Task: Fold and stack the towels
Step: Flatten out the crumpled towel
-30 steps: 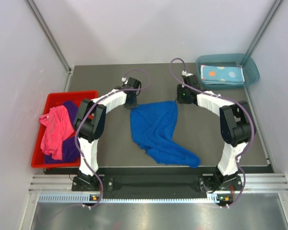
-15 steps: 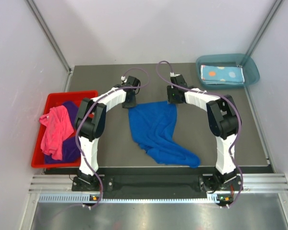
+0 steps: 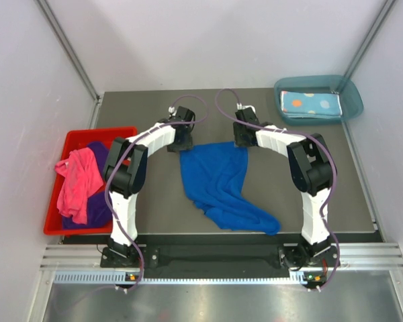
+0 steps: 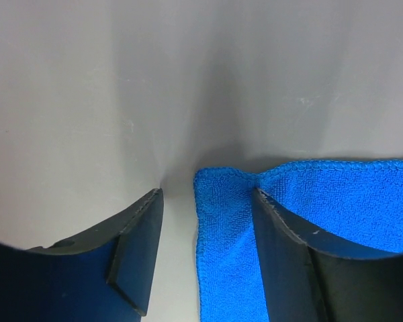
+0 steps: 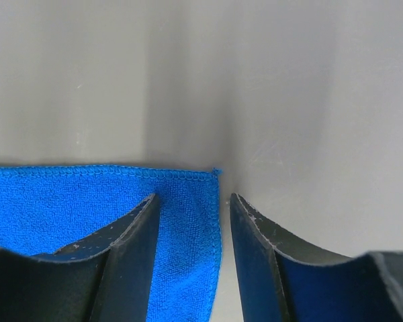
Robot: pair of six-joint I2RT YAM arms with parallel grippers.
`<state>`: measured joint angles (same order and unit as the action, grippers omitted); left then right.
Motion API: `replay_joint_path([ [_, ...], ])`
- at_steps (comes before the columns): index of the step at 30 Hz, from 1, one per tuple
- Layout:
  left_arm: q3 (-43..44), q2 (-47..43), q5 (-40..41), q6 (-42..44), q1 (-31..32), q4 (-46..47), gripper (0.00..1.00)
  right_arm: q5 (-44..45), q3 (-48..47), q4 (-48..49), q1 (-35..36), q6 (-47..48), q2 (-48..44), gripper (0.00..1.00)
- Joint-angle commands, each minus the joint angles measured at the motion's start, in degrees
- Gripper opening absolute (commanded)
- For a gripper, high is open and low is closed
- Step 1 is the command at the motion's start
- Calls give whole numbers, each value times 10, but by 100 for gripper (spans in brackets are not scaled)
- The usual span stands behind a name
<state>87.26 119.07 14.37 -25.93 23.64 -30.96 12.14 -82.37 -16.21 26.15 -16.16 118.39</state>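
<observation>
Top external view: the blue towel [image 3: 221, 181] lies rumpled on the table [image 3: 161, 201], far edge straight, a tail trailing to its near right. The left gripper [image 3: 181, 142] sits at its far-left corner and the right gripper [image 3: 242, 137] at its far-right corner. Left of it, a red bin [image 3: 87, 134] holds a pink towel [image 3: 80, 178] and a purple towel [image 3: 97, 208]. Far right of it, a teal bin [image 3: 352, 100] holds a folded spotted towel [image 3: 310, 102].

Left wrist view: the left gripper [image 4: 205, 255] is spread wide, its fingers [image 4: 131, 248] astride the blue towel's [image 4: 349, 194] hemmed corner.

Right wrist view: the right gripper [image 5: 191, 255] is parted, its fingers [image 5: 255, 248] straddling the blue towel's [image 5: 54, 201] other corner.
</observation>
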Motion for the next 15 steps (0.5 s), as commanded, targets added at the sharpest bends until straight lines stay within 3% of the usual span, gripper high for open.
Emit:
replay_joint_path([
  [1,-17,-33,-31,-6,-3,22,61,15,-6,-6,5,10,-10,46],
  [5,-24,-22,-31,-18,-3,20,59,-18,-3,1,7,5,1,42],
  [10,-47,-17,-43,-38,-3,41,49,-40,16,18,6,-8,2,30],
  [15,-53,-8,-48,-40,-3,56,24,-56,14,25,3,-12,0,13],
])
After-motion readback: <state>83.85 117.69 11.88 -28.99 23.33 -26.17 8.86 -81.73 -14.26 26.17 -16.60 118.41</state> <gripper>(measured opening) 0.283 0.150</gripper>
